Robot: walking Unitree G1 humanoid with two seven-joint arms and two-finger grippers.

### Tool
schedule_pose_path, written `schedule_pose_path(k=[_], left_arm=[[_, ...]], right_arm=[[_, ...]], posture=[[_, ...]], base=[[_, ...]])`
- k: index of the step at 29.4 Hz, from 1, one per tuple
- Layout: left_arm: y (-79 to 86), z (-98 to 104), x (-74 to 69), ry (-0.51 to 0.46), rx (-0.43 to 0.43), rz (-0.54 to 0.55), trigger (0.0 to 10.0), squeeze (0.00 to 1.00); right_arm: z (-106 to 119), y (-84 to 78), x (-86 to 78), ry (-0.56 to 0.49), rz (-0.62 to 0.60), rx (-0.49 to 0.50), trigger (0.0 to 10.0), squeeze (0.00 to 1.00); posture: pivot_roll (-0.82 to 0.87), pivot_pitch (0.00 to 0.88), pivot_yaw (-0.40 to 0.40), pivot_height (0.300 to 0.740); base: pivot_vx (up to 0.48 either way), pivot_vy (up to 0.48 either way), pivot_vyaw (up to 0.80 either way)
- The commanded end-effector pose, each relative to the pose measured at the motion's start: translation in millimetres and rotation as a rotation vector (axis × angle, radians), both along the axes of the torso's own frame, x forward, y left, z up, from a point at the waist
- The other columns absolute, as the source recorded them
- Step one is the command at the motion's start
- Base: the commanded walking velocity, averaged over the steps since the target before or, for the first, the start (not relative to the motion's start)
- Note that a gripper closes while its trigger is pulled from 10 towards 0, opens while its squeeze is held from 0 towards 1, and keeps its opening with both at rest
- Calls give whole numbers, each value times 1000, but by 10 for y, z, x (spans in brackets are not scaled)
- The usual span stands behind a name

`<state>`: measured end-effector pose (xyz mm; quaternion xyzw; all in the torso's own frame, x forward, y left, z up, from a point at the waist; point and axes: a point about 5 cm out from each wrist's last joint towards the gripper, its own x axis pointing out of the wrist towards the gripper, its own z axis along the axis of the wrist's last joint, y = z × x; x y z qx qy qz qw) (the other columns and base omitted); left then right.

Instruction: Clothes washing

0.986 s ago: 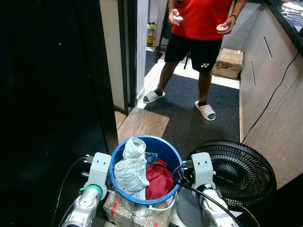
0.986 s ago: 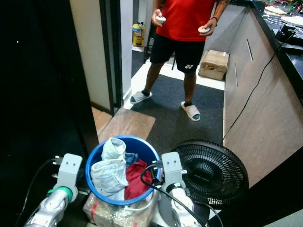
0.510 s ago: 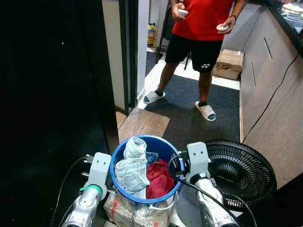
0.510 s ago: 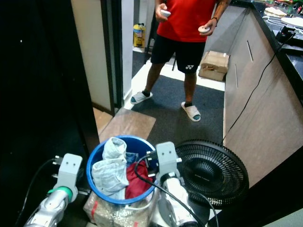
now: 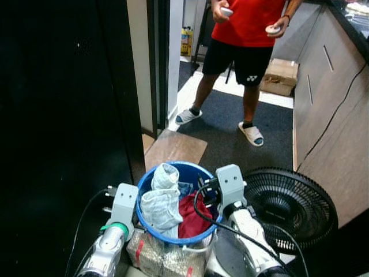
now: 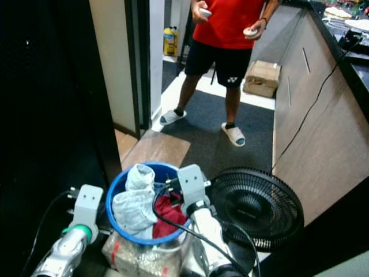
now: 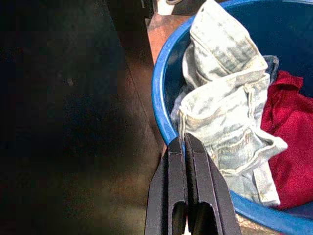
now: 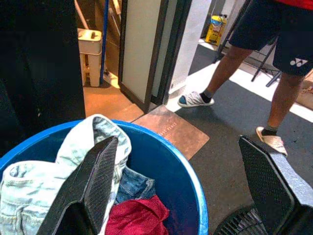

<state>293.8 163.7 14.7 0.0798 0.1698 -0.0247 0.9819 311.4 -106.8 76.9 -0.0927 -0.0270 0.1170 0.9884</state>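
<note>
Where pale denim (image 5: 162, 203) crumples, round bucket (image 5: 173, 235).

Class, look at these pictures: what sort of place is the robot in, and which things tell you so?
Probably a home, near a doorway. A blue basin of clothes, a floor fan, a doormat and a counter's cabinet front suggest it.

Left pincer (image 7: 186, 147): fingers pressed together, nothing between them, arm extended forward and low. Right pincer (image 8: 183, 161): fingers spread wide apart, empty, arm raised forward beside the left.
</note>
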Motion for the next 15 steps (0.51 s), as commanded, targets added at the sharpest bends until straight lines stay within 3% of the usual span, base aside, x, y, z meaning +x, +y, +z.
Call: schedule_pose_path(k=[1, 15], left_arm=[[1, -6, -6, 6, 0, -4, 10000, 0], [-20, 53, 40, -13, -10, -6, 10000, 0]], right_arm=[[-24, -11, -28, 11, -3, 1, 10000, 0], [52, -6, 0, -7, -7, 10, 10000, 0]], posture=[[29, 0, 30, 650], [34, 0, 33, 625]], base=[[0, 0, 0], [0, 0, 0]])
